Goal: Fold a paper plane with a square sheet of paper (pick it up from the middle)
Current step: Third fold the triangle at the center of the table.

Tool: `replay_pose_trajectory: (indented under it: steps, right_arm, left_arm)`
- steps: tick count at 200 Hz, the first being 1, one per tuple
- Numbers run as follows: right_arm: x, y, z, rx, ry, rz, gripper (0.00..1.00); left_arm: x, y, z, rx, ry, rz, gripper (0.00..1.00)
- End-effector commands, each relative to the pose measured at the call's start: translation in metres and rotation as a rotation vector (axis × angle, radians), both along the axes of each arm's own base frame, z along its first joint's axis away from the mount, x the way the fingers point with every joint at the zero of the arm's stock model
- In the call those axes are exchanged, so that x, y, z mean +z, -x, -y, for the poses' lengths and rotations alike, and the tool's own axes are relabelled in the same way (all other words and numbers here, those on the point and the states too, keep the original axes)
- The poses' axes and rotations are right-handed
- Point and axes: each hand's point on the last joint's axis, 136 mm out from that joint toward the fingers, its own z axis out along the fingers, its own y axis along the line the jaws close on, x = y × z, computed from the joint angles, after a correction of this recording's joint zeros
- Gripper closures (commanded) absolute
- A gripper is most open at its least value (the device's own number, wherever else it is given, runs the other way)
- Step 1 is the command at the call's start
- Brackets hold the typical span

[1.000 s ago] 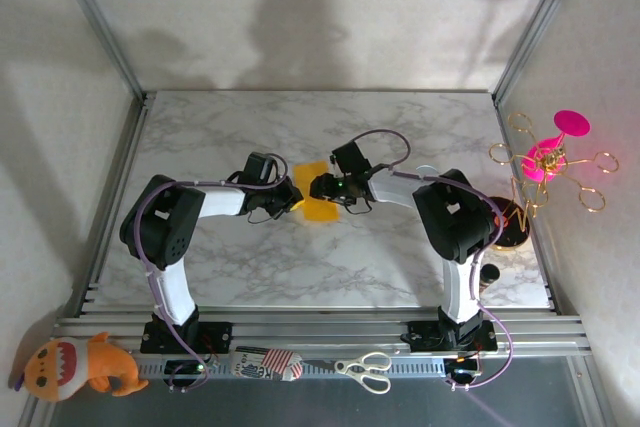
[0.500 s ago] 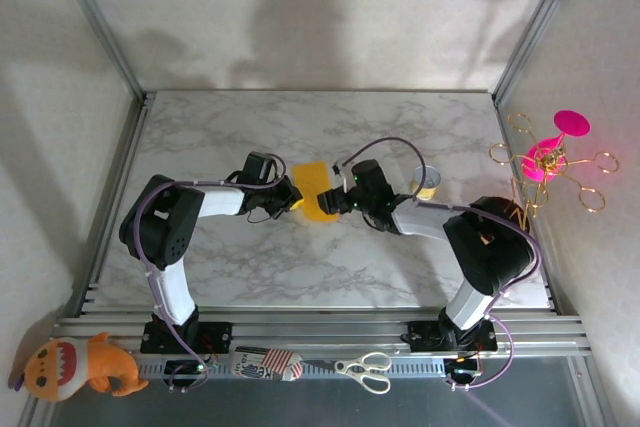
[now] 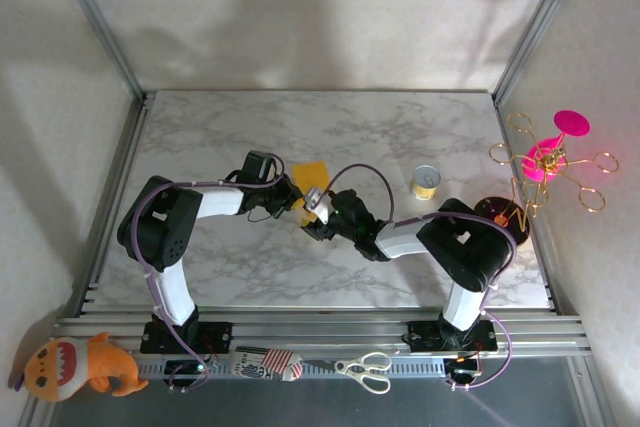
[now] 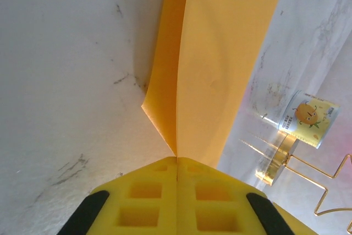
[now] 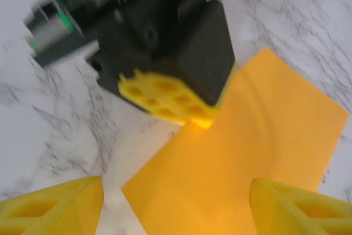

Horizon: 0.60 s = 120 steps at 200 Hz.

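Pinching one edge of the sheet (image 4: 220, 53), the left fingers (image 4: 144, 193) are closed tight on it, holding it near the middle of the surface (image 3: 400, 127), two layers showing along a lengthwise fold. Right fingers (image 5: 52, 205) stand wide apart, gripping nothing, at the sheet's near side. Can (image 3: 426, 182) upright toward the right edge, well apart from the sheet.

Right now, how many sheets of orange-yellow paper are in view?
1. The square sheet of paper is mid-table, its edge pinched by the left end effector, with the right end effector open beside it. The arms could hide another.
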Motion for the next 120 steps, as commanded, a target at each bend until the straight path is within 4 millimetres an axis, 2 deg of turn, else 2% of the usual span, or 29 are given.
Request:
replay_pose_trajectory:
  steps: [1, 29, 63, 89, 104, 120]
  right_arm:
    - [0.003, -0.009, -0.001, 0.007, 0.049, 0.147, 0.3]
    - [0.003, -0.012, 0.0, 0.002, 0.06, 0.191, 0.35]
    - [0.004, -0.011, -0.002, 0.013, 0.059, 0.203, 0.5]
    - [-0.001, -0.002, -0.007, 0.066, 0.063, 0.18, 0.61]
    - [-0.005, 0.002, -0.009, 0.089, 0.069, 0.155, 0.73]
    - [-0.008, 0.006, -0.01, 0.103, 0.065, 0.131, 0.8]
  left_arm:
    - [0.019, -0.007, 0.002, 0.007, 0.031, 0.03, 1.0]
    - [0.019, -0.006, 0.002, 0.005, 0.028, 0.029, 1.0]
    - [0.019, -0.005, 0.002, 0.004, 0.025, 0.026, 1.0]
    - [0.019, -0.005, 0.002, -0.004, 0.017, 0.029, 1.0]
    - [0.019, -0.005, 0.001, -0.005, 0.012, 0.035, 0.97]
    - [0.019, -0.003, -0.003, -0.004, -0.006, 0.036, 0.89]
